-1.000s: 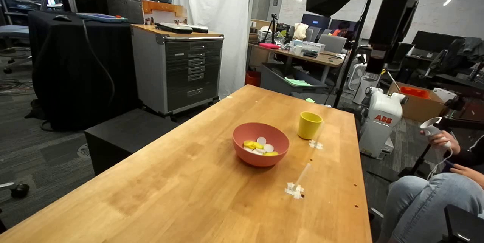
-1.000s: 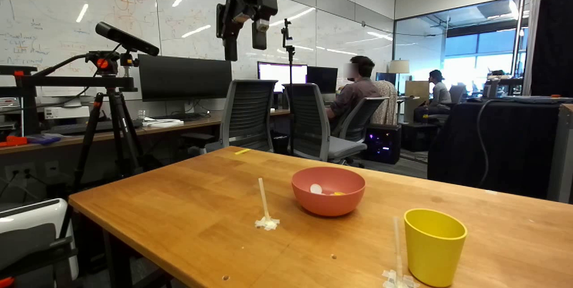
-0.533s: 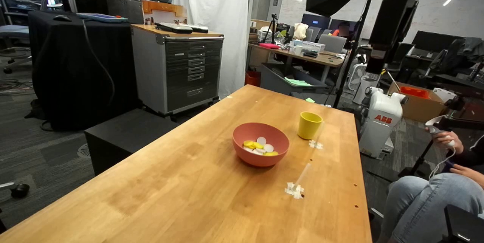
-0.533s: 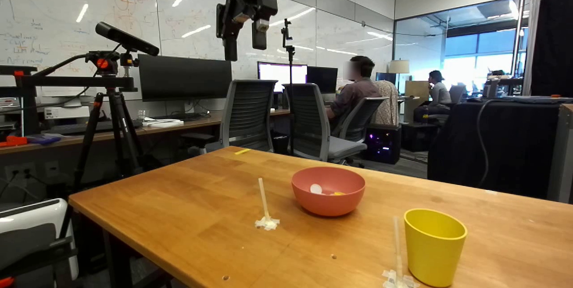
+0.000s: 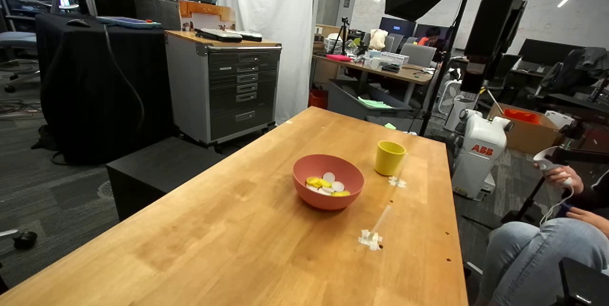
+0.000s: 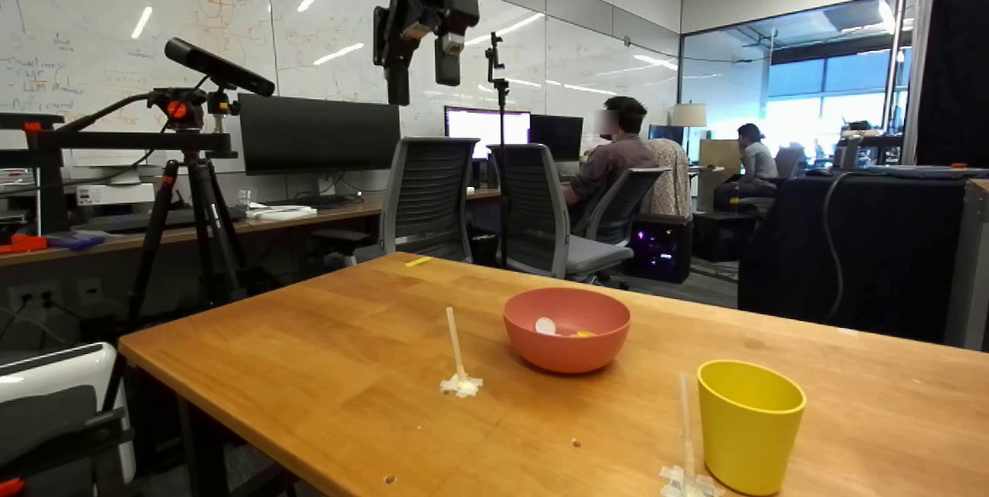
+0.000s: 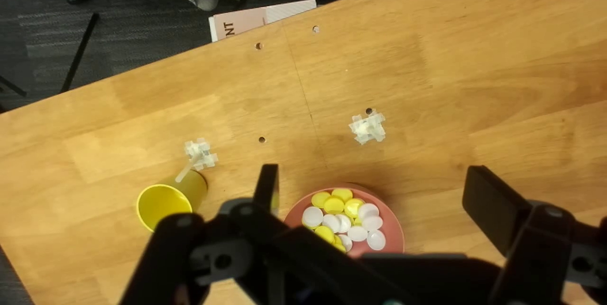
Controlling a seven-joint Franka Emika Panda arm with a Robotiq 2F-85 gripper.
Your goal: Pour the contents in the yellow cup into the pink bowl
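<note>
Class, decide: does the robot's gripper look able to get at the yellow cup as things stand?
Probably yes: the gripper hangs open above the table, and the yellow cup stands upright with nothing covering its mouth. The thin stick close beside it might hinder one side.

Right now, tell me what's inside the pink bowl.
The pink bowl holds yellow pieces and white pieces, heaped partly over one another. In the wrist view, the gripper covers part of the bowl; whatever lies beneath the topmost pieces is hidden.
</note>
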